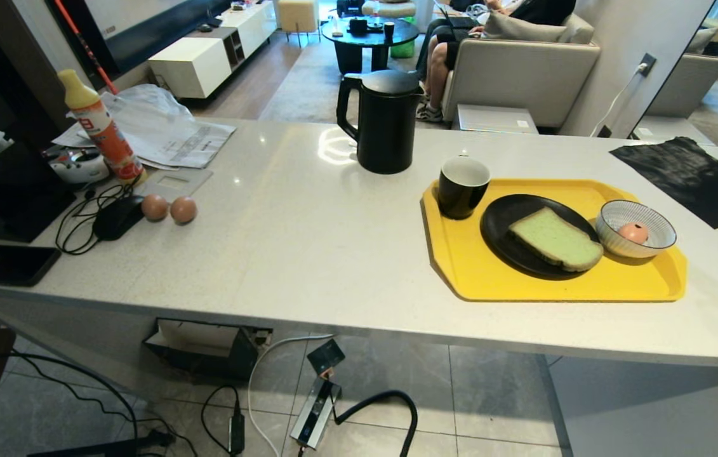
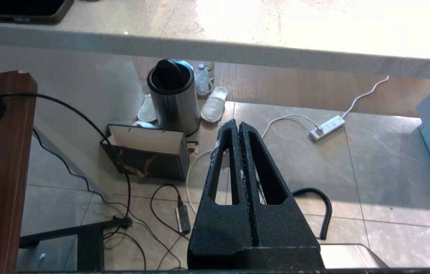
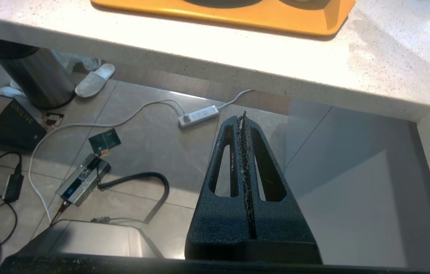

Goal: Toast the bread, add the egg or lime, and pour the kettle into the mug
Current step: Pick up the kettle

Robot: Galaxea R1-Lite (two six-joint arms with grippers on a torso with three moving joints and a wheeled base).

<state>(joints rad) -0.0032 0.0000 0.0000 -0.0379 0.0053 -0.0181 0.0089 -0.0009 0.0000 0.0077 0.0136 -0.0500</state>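
Bread: the green-crumbed slice of bread (image 1: 556,239) lay flat on a black plate (image 1: 503,219) on the yellow tray (image 1: 473,273), toward the counter's right side, its long axis running diagonally from near-right to far-left.
Neighbours: the mug (image 1: 462,186) stood at the tray's far-left corner; the pink egg (image 1: 633,232) sat in the striped bowl (image 1: 662,227) just right of the plate; the kettle (image 1: 386,120) stood behind the tray.
Right gripper (image 3: 243,116): fingers pressed together, holding nothing, hanging below the counter edge, the tray up and ahead of it.
Left gripper (image 2: 237,125): likewise closed and empty, low over the floor.
Nearer arm: judged the right.
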